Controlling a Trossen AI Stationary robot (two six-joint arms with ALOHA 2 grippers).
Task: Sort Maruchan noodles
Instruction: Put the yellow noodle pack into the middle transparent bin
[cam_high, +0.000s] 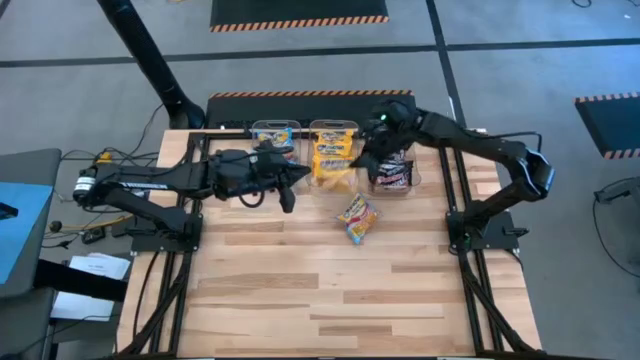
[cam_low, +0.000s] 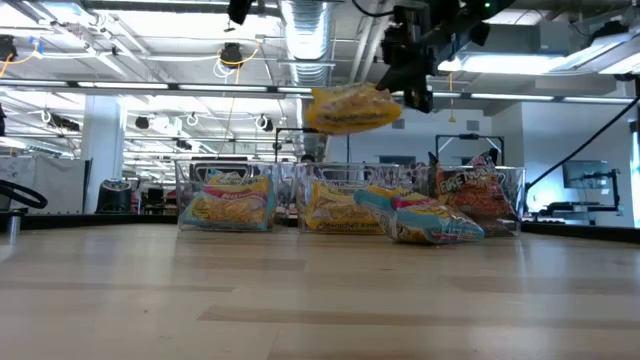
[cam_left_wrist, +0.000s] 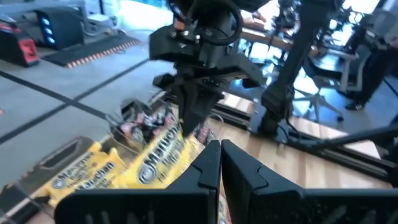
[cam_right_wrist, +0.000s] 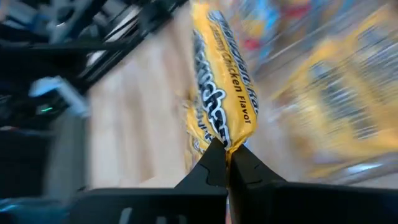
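Note:
A yellow-orange noodle packet hangs in the air above the bins, held by my right gripper, which is shut on it. From above, this packet shows over the near part of the middle bin. One light blue-pink packet lies flat on the table, nearer than the bins. Other packets sit in the three clear bins. My left gripper hovers left of the held packet, shut and empty; its fingers point toward the right gripper. My right gripper pinches the yellow packet by the edge of one short end, between its two fingertips. The fingers come from above, slanting down. The packet is lifted clear of table and bins and sticks out sideways from the fingers, slightly tilted.
Three clear bins stand in a row at the far side: the left bin with a yellow and blue packet, the middle bin with yellow packets, the right bin with dark maroon ones. Bare wood table lies toward the near edge.

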